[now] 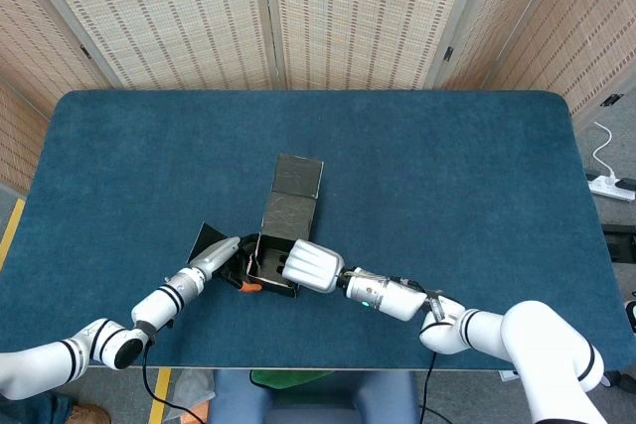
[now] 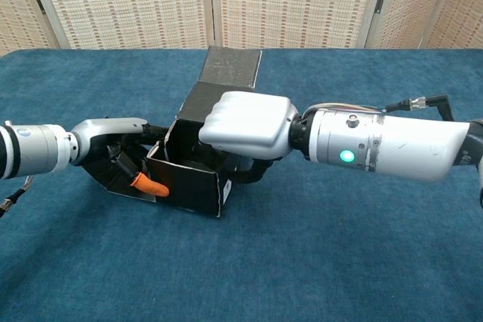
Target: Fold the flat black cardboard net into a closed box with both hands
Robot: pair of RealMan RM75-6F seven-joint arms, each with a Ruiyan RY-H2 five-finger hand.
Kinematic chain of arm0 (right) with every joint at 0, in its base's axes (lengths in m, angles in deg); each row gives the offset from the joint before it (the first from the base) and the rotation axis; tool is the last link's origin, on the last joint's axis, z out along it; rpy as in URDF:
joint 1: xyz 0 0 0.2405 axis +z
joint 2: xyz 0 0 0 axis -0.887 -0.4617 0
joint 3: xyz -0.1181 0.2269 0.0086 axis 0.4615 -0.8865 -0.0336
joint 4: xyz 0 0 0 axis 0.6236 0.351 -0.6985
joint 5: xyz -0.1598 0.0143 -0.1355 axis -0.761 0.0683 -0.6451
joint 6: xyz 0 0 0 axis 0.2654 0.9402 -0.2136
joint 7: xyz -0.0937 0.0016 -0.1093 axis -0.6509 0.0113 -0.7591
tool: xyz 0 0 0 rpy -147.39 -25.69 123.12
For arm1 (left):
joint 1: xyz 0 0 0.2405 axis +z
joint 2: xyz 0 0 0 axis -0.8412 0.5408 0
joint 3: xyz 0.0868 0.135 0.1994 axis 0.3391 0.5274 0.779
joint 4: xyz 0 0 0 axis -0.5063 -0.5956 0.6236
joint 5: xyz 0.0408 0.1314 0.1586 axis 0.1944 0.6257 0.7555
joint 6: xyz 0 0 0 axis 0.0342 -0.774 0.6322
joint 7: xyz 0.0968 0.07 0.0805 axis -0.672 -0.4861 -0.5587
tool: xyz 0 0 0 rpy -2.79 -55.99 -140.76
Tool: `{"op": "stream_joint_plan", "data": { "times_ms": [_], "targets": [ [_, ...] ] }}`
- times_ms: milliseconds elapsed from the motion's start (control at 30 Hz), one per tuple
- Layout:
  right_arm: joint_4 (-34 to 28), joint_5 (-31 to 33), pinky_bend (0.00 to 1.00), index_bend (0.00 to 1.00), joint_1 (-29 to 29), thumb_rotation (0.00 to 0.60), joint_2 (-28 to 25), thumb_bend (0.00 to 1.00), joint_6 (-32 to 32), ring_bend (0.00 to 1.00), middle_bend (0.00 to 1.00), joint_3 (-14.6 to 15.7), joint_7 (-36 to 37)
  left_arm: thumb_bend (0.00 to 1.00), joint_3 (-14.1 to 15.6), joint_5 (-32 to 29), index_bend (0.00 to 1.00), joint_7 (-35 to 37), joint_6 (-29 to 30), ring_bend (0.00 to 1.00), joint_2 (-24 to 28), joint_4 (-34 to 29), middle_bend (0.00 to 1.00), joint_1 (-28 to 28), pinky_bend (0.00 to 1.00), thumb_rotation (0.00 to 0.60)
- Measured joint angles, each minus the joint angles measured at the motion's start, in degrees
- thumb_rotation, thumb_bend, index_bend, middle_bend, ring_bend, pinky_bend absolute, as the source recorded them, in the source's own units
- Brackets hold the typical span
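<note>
The black cardboard box (image 1: pixel 272 267) (image 2: pixel 187 183) stands half folded near the table's front edge, open at the top. Its long lid flap (image 1: pixel 296 178) (image 2: pixel 230 67) tilts up towards the far side. A side flap (image 1: pixel 208 238) sticks out to the left. My right hand (image 1: pixel 310 265) (image 2: pixel 246 122) lies over the box's right wall, with fingers curled down inside and the thumb underneath outside, gripping that wall. My left hand (image 1: pixel 225 256) (image 2: pixel 113 138) holds the box's left side, its orange-tipped thumb (image 2: pixel 148 184) pressed against the front wall. The box's inside is mostly hidden.
The blue cloth table (image 1: pixel 447 176) (image 2: pixel 324 262) stretches wide around the box. Woven folding screens (image 1: pixel 268 7) stand behind the far edge. A white power strip (image 1: pixel 611 186) lies on the floor off the right side.
</note>
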Motion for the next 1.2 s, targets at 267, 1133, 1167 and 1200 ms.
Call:
{"op": "stream_joint_plan", "data": {
  "times_ms": [267, 1133, 1167, 1200],
  "targets": [
    [1.85, -1.65, 1.00, 0.61, -0.57, 0.600, -1.05, 0.21, 2.61, 0.76, 0.52, 1.03, 0.15, 0.21, -0.20, -0.57, 0.24, -1.47, 1.57, 0.52, -0.14, -0.09, 0.29, 0.61, 0.63, 0.600],
    [-19.16, 15.18, 1.00, 0.00, -14.70, 0.600, -9.20, 0.07, 8.42, 0.66, 0.05, -2.00, 5.67, 0.20, 0.15, 1.71, 0.04, -7.70, 15.87, 0.00, 7.49, -11.82, 0.00, 7.15, 0.21, 0.600],
    [-21.06, 17.07, 1.00, 0.00, -15.89, 0.600, -9.59, 0.06, 8.44, 0.66, 0.06, -2.08, 6.44, 0.20, 0.13, 1.94, 0.04, -7.39, 16.34, 0.00, 8.04, -12.43, 0.00, 7.48, 0.21, 0.600],
    [-22.72, 19.00, 1.00, 0.00, -17.05, 0.600, -9.90, 0.06, 8.41, 0.66, 0.06, -2.17, 7.41, 0.20, 0.10, 2.15, 0.04, -7.01, 16.76, 0.00, 8.55, -13.00, 0.00, 7.81, 0.21, 0.600]
  ]
}}
